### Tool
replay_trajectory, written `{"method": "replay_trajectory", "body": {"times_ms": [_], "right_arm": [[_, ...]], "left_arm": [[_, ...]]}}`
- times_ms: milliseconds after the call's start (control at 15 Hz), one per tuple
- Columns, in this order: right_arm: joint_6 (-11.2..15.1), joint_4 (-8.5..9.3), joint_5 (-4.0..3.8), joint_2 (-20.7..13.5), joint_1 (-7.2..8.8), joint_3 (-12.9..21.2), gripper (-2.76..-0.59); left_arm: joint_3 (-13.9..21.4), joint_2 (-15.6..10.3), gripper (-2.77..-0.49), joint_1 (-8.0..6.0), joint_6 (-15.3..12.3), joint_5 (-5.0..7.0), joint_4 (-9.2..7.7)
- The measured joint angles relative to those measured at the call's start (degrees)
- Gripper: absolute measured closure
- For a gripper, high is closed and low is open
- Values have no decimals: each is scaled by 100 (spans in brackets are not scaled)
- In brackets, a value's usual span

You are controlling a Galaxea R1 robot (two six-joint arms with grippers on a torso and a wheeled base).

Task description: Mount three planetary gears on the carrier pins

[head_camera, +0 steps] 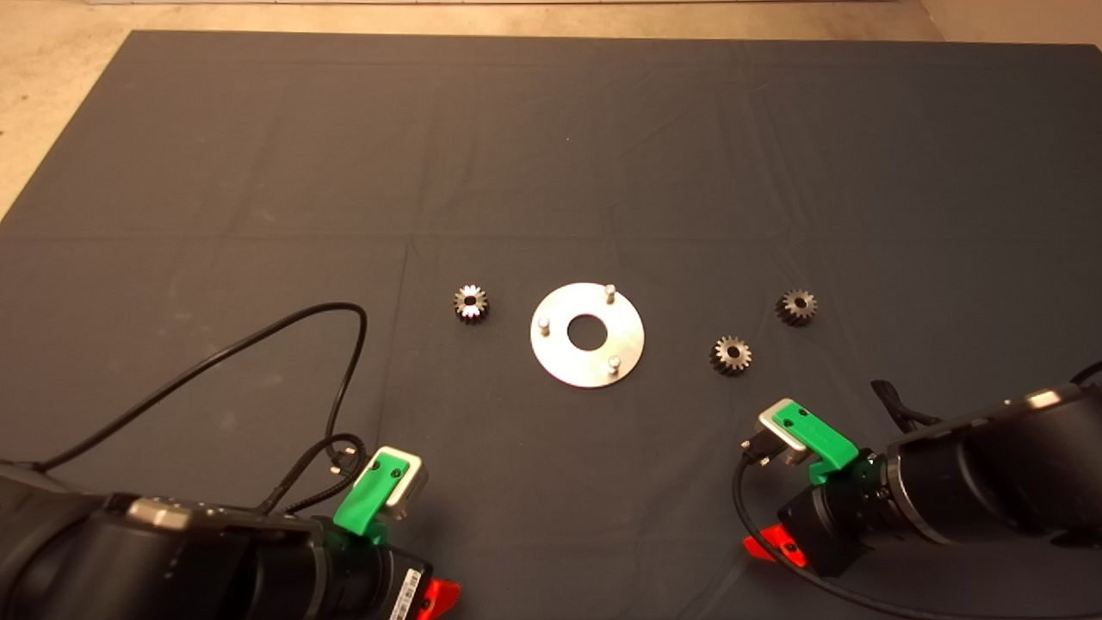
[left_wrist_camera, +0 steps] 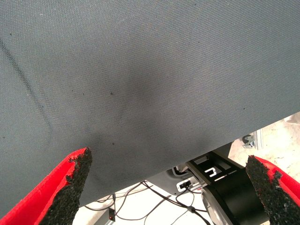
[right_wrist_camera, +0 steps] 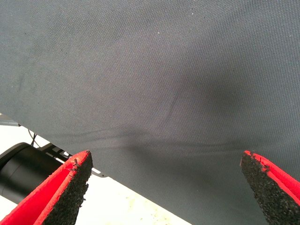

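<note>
While both arms sit low at the near edge of the dark mat (head_camera: pixel 551 155), the middle of the cloth lies open around the parts. A shiny disc (head_camera: pixel 560 357) rests flat near the centre, its three carrier pins (head_camera: pixel 609 293) standing upright and bare around the big hole. One of the planetary gears (head_camera: pixel 471 303) lies just left of the disc, apart from its rim. Two more lie to the right: a nearer gear (head_camera: pixel 730 355) and a farther gear (head_camera: pixel 796 306), near each other but not touching. Wide bare mat stretches behind the parts to the far edge, where pale floor (head_camera: pixel 52 60) shows.

At the lower left corner is the left gripper (left_wrist_camera: pixel 166 187), fingers spread wide and holding nothing, over the mat's near edge with cables below. At the lower right, the right gripper (right_wrist_camera: pixel 164 187) is likewise wide apart and empty, well short of the nearer gear.
</note>
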Motion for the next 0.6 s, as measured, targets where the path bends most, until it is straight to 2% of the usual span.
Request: {"method": "replay_trajectory", "body": {"times_ms": [467,600], "right_arm": [[-2,0,1,-2,0,0,-236],[-82,0,0,-2,2,0,-236]], "left_arm": [[0,0,-236,0,0,0,0],[0,-22,-236,0,1,-2,0]]}}
